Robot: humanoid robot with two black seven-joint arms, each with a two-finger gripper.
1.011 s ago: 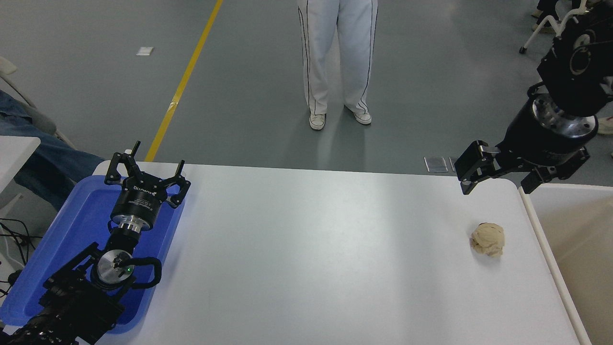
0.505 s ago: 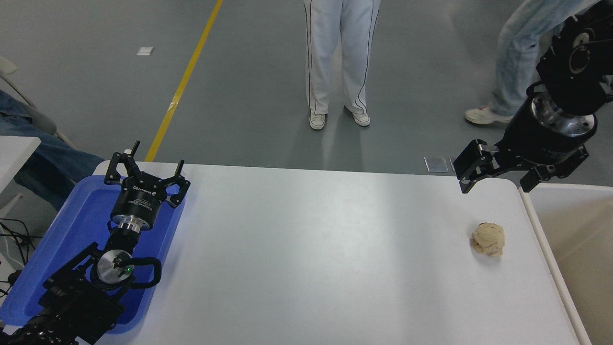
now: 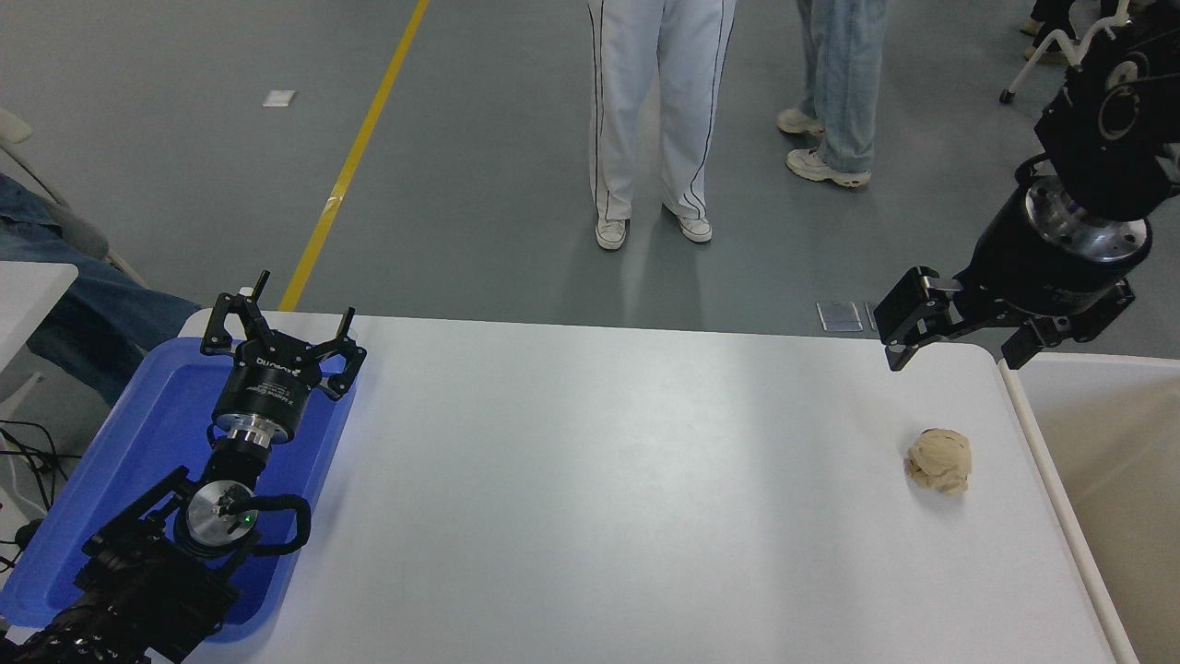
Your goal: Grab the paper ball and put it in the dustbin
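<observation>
The paper ball (image 3: 939, 460), a crumpled tan wad, lies on the white table (image 3: 599, 480) near its right edge. Above and behind it hangs my right gripper (image 3: 955, 355), open, with nothing between its fingers, well clear of the ball. The dustbin (image 3: 1040, 433), cream with a thick light rim, stands against the table's right side, only partly in the picture. My left gripper (image 3: 286, 318) is parked open over a blue tray at the lower left.
The shallow blue tray (image 3: 157, 415) lies at the table's left edge under the left arm. A person in white trousers (image 3: 656, 111) stands beyond the far edge, with another person in jeans (image 3: 839, 83) beside them.
The person in jeans has walked in from the right and now stands beside the one in white trousers. The right gripper has barely shifted; the ball and the left arm are unmoved.
</observation>
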